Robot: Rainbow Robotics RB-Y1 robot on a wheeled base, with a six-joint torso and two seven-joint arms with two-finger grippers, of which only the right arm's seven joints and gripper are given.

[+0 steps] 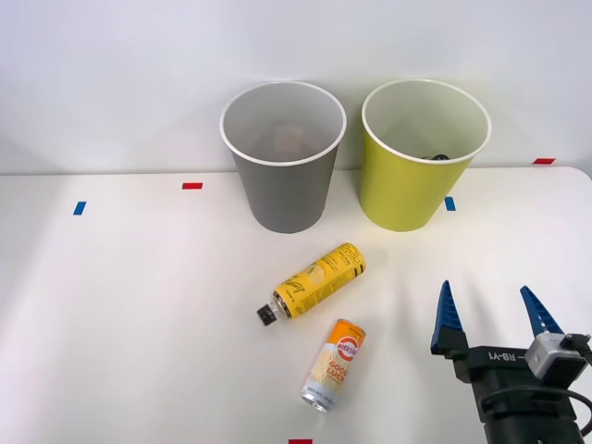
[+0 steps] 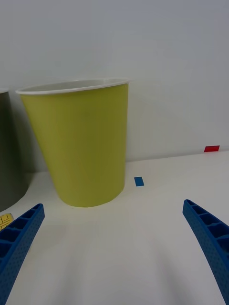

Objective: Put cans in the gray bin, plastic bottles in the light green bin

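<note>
Fingers of the right gripper [image 1: 492,311] stand spread and empty at lower right — ready to grasp. Yellow bottle [image 1: 313,282] and orange-and-cream can [image 1: 334,364] lie on the bench [image 1: 139,314], centre frame, before the gray bin [image 1: 282,185] and light green bin [image 1: 412,190].

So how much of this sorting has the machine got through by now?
Possibly partway: something dark shows inside the yellow-green wastebasket and a reddish shape inside the gray wastebasket, though I cannot identify either. Nothing is in hand; the blue-fingered right gripper is open and empty. Left lying on the white table: the yellow black-capped plastic bottle and the orange-and-cream can.
</note>
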